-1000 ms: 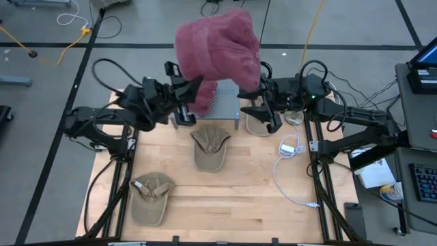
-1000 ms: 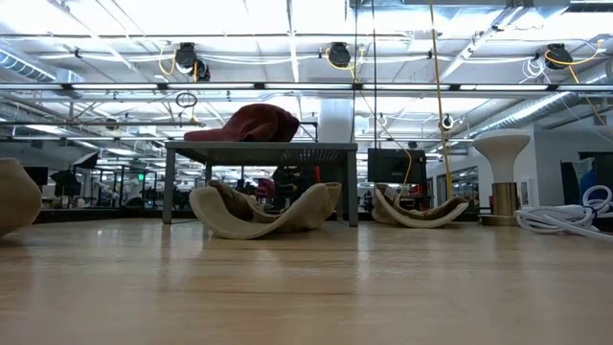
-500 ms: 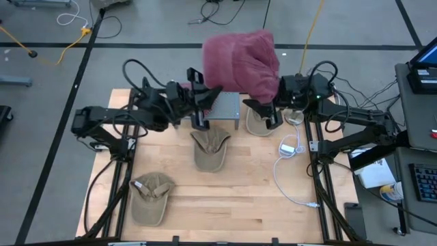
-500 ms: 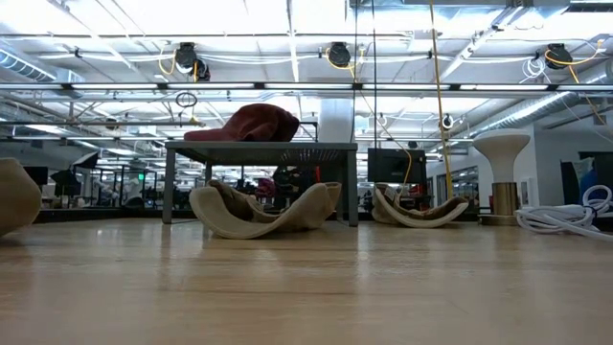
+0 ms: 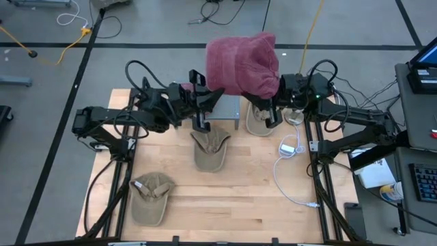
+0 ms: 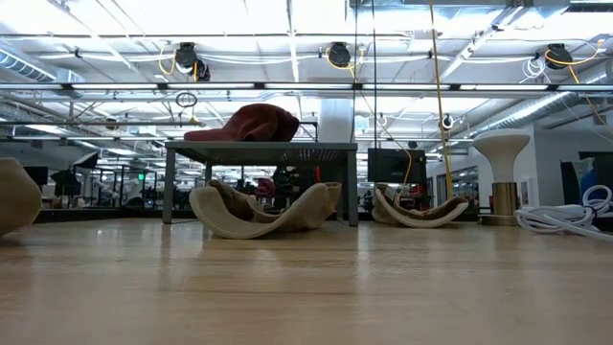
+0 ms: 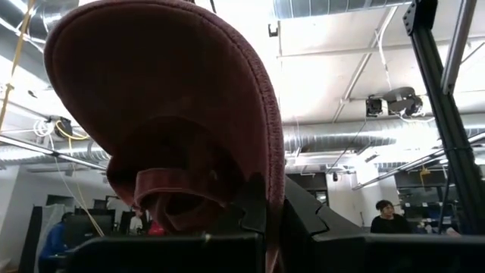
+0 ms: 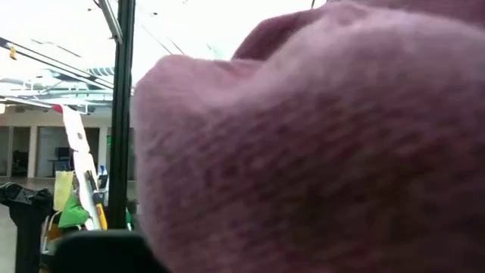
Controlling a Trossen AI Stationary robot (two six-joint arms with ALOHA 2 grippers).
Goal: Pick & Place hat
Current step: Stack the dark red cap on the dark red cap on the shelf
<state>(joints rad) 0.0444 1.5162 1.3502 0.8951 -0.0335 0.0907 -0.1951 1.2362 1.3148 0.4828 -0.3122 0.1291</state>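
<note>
A dark red hat (image 5: 242, 63) hangs high over the far part of the grey stand (image 5: 227, 108). My left gripper (image 5: 205, 102) is shut on it from the left. My right gripper (image 5: 272, 108) is at the hat's right lower edge, fingers together. In the left wrist view I look up into the hat's hollow (image 7: 174, 129) and see its back strap (image 7: 170, 193). The hat (image 8: 318, 144) fills the right wrist view. In the low view a dark red hat (image 6: 249, 123) shows just over the stand's top (image 6: 259, 147), and neither gripper shows there. My left gripper pinches the side edge of the hat's brim, between its two fingers. The fingers (image 7: 254, 216) slant upward from the table's left. The hat stands above them, its hollow toward the wrist camera, lifted clear of the table. My right gripper is shut at the hat's right lower edge (image 5: 272, 92), coming from the table's right. The hat itself covers the place of contact, so which part it has cannot be told.
Three tan hats lie on the wooden table: one (image 5: 210, 147) in front of the stand, one (image 5: 258, 123) to its right, one (image 5: 151, 197) near the left front. A white cable (image 5: 290, 147) and a white spool (image 6: 501, 172) are at the right.
My left gripper has carried the red hat toward the table's right, so it now hangs between both grippers. My right gripper, open half a second ago, has shut at the hat's right edge.
</note>
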